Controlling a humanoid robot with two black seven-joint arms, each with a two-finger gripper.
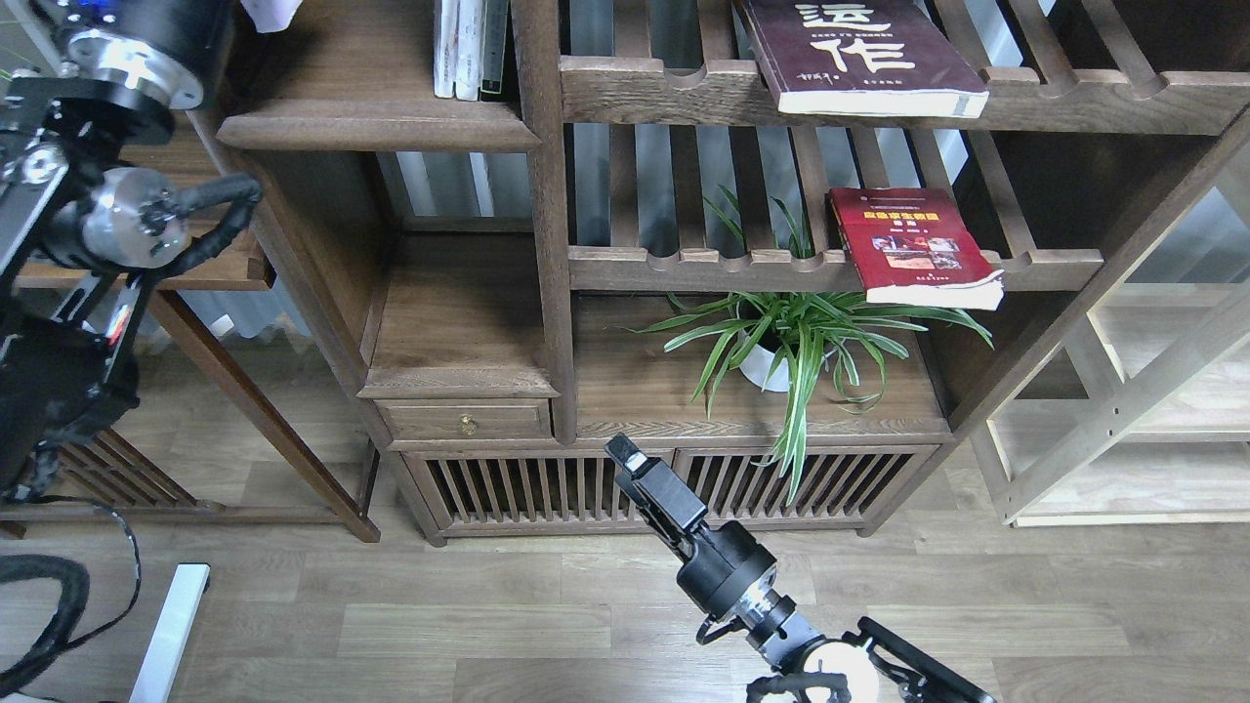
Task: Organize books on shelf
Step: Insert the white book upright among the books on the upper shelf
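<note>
Books: maroon book [859,49] lies flat on the upper slatted rail at far right, red book [913,244] flat on the slatted rail below it, both with near edges overhanging; solid board shelf [376,122] at upper left holds only thin upright books [471,49]. Paperbacks look light but floppy with slick covers, so best pinched at the overhanging edge near the spine. Right gripper [625,456] hangs low before the cabinet, empty, finger gap cannot be told; left gripper is only partly in view.
</note>
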